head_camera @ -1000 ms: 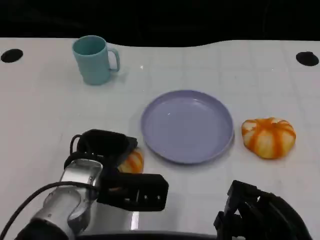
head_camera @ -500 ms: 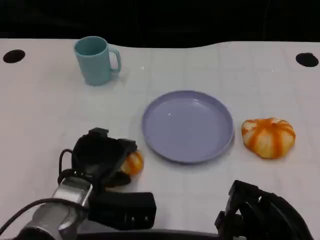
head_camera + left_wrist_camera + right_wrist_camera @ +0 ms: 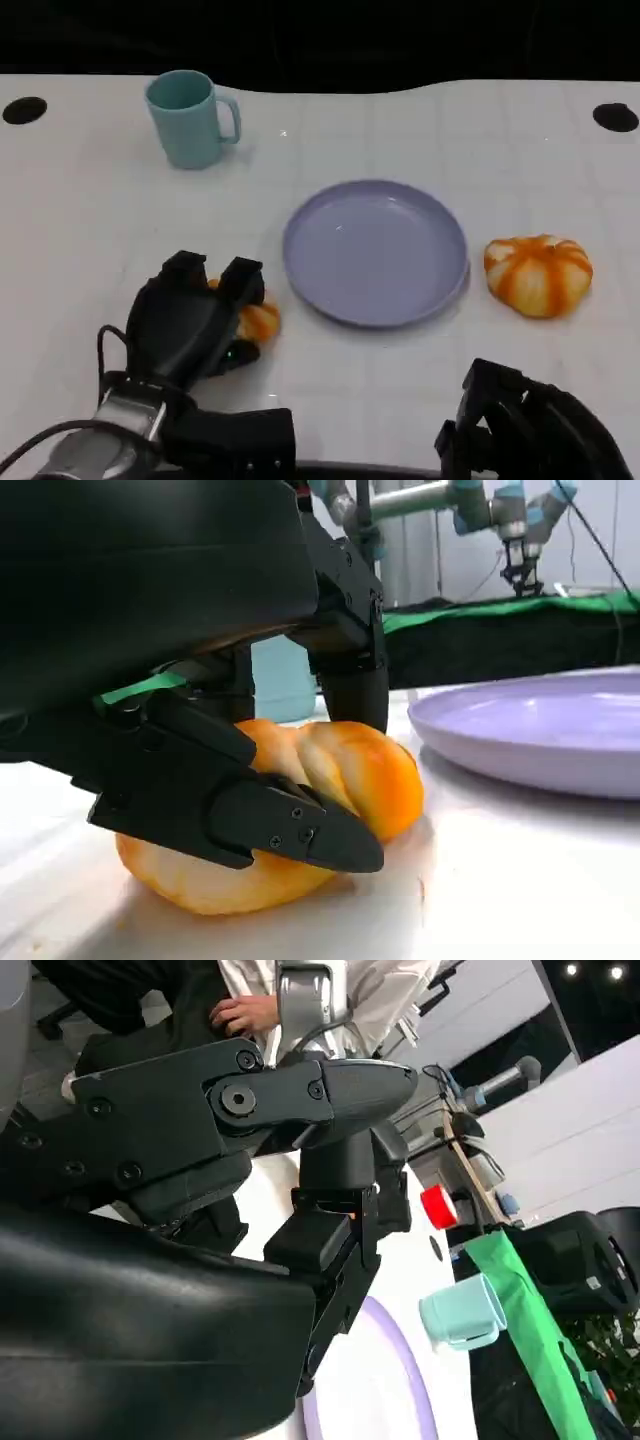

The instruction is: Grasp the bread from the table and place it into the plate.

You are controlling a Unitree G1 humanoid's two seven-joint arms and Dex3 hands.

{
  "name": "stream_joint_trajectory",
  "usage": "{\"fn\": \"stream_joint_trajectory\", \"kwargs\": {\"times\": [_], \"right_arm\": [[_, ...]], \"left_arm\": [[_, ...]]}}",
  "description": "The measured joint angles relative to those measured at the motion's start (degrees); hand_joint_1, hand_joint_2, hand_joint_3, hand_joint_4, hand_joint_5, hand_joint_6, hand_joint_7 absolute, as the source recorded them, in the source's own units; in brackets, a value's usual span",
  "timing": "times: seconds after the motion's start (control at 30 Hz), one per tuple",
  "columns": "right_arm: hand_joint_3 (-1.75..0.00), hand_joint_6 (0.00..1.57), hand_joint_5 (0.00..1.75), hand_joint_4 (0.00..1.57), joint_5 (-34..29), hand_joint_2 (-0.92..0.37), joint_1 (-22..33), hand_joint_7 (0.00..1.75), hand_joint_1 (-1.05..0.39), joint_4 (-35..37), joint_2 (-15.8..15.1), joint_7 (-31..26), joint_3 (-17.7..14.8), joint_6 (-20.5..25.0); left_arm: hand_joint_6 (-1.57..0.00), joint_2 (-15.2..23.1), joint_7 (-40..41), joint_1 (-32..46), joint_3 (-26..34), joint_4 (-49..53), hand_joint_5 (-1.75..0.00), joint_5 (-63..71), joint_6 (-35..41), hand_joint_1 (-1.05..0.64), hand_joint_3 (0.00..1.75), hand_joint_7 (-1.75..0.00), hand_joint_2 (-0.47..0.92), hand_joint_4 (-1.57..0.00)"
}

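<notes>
Nearest the camera in the head view, the right hand (image 3: 525, 425) sits at the lower right edge of the white table (image 3: 90, 220), a black bulk low over the tabletop, well apart from every object; whether its fingers are spread or curled I cannot tell from any picture. In the right wrist view the same hand (image 3: 300, 1210) shows as black shell and finger links, with a person's white sleeve (image 3: 340, 990) far behind it.

At the lower left the silver left forearm (image 3: 100, 450) leads up to the left hand (image 3: 190, 320), which lies over a small orange bread roll (image 3: 258, 322). The roll rests on the table just beside the near left rim of the plate, not on it. In the left wrist view the fingers (image 3: 250, 815) are closed around that bread roll (image 3: 340, 780): one black finger lies across its near side and another comes down on its far side, both touching the crust, while the roll's underside is on the tabletop.

Just past the roll stands the lavender plate (image 3: 310, 290), round and shallow, with nothing on it. To its right, near but not touching the rim, lies a second, larger bread (image 3: 538, 275), a round orange loaf with pale stripes.

Farther back at the left a teal mug (image 3: 188, 120) stands upright, handle turned toward the right. Two dark round holes (image 3: 24, 110) mark the far corners of the tabletop
</notes>
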Motion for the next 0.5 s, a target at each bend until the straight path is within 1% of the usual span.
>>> {"fn": "stream_joint_trajectory", "kwargs": {"times": [0.2,0.3,0.4,0.43,0.47,0.5], "right_arm": [[-0.24,0.74,1.63,0.83,0.1,-0.92,-0.2,1.36,-0.70,0.3,0.0,0.5,-0.4,0.0],[-0.25,0.74,1.63,0.83,0.1,-0.92,-0.2,1.36,-0.70,0.3,0.0,0.5,-0.4,0.1],[-0.24,0.74,1.63,0.84,0.1,-0.92,-0.2,1.37,-0.70,0.3,0.1,0.6,-0.4,0.1],[-0.24,0.74,1.63,0.84,0.1,-0.92,-0.2,1.37,-0.70,0.3,0.1,0.5,-0.3,0.1],[-0.24,0.74,1.63,0.84,0.1,-0.92,-0.2,1.37,-0.70,0.3,0.1,0.5,-0.3,0.1],[-0.24,0.74,1.63,0.84,0.1,-0.92,-0.2,1.37,-0.70,0.3,0.1,0.5,-0.3,0.1]], "left_arm": [[-0.52,2.3,-1.6,3.6,2.7,-8.1,-1.75,-1.3,0.8,-0.15,0.20,-1.75,0.87,-0.74],[-0.55,3.4,-2.7,5.2,4.2,-12.8,-1.75,-1.4,1.5,-0.12,0.21,-1.75,0.85,-0.77],[-0.57,4.0,-3.9,6.6,5.7,-16.9,-1.75,-2.3,1.4,-0.13,0.27,-1.75,0.85,-0.78],[-0.57,4.3,-4.3,7.0,6.1,-18.4,-1.75,-2.6,1.2,-0.13,0.60,-1.75,0.68,-0.78],[-0.58,4.6,-4.7,7.4,6.5,-19.8,-1.75,-2.7,1.0,-0.13,0.80,-1.75,0.57,-0.78],[-0.58,4.7,-5.2,7.7,6.9,-20.9,-1.75,-3.0,1.0,-0.13,0.91,-1.75,0.52,-0.79]]}}
